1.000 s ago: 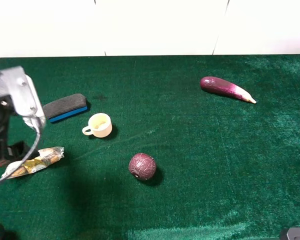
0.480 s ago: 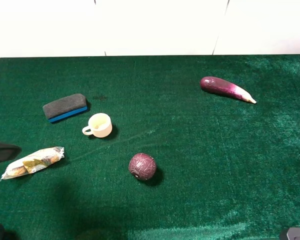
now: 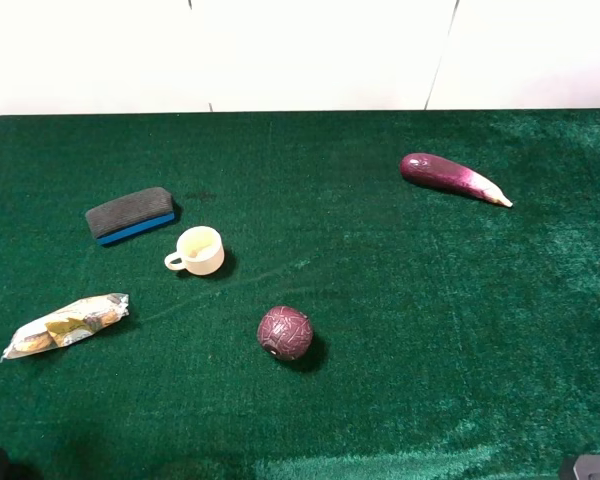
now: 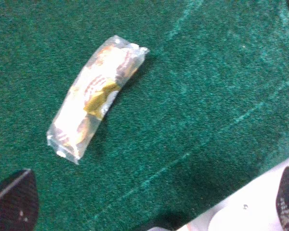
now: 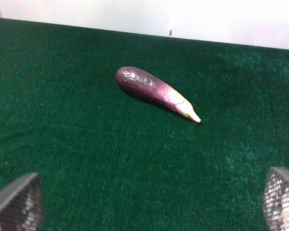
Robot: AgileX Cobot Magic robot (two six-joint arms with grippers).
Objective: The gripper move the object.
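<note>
Green felt all round, and your object point(image 3: 66, 324), the clear packet with tan and yellow filling, lies flat near the table's left edge, free of any grip. A second ago the left arm stood right over it in the high view; half a second ago only a dark corner of it showed at the left edge; now it's gone from that view. So you've pulled back and the packet sits in the same spot (not moved by that pass, as far as I can judge). Task looks unfinished.

Left wrist view shows the packet point(image 4: 95, 93) on bare felt, with the left gripper point(image 4: 149, 204) spread wide, fingertips at either side of the frame, holding nothing. Right gripper point(image 5: 149, 202) is likewise wide apart and empty, facing the eggplant point(image 5: 154, 91) far across the table.

Room: eraser point(image 3: 130, 215) and cup point(image 3: 197, 250) are near but apart from the packet, ball point(image 3: 284, 333) further right. Open felt lies in front and toward the centre; the left edge is close, so push inward.
</note>
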